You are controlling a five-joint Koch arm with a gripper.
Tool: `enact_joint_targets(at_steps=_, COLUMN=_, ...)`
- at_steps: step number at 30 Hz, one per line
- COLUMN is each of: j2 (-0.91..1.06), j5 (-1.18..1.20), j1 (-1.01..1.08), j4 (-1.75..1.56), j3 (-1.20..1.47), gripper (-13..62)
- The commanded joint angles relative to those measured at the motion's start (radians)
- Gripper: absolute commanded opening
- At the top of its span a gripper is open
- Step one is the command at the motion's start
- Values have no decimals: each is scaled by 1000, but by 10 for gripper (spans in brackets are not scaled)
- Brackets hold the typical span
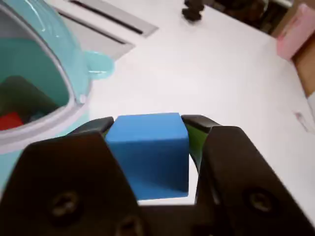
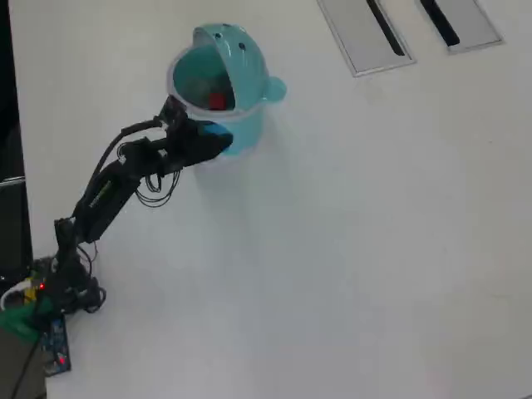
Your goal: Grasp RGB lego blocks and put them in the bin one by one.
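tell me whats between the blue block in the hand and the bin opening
Nothing. In the wrist view the blue block, clamped in the hand, sits just beside the bin rim, with no object between. The overhead view agrees.

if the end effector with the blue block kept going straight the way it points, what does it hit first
Probably the tabletop: in the wrist view, the end effector holding the blue block points past the bin, which is off to the left, though height is unclear.

Blue block [image 1: 147, 152]: smooth matt plastic. Bin [image 1: 47, 73]: glossy translucent teal plastic. Fingers [image 1: 224, 162]: matt black plastic. Tabletop [image 2: 349, 249]: smooth white.
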Motion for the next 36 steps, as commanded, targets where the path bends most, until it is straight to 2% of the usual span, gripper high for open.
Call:
enact_joint_targets(at_steps=1, j2=57, j5=-18, j1=-26, j4=-29, j3=-34, gripper=196)
enact_joint_targets(at_steps=14, j2=29, j5=-71, j1=-137, j4=-216, j3=32, gripper=196)
enact_joint_targets(at_steps=18, j2=31, j5=-178, j1=-160, j4=-272, j3=57, gripper=196)
enact_joint_targets(at_steps=36, j2=-17, j5=-178, j1=-308, j4=-492, j3=101, gripper=197)
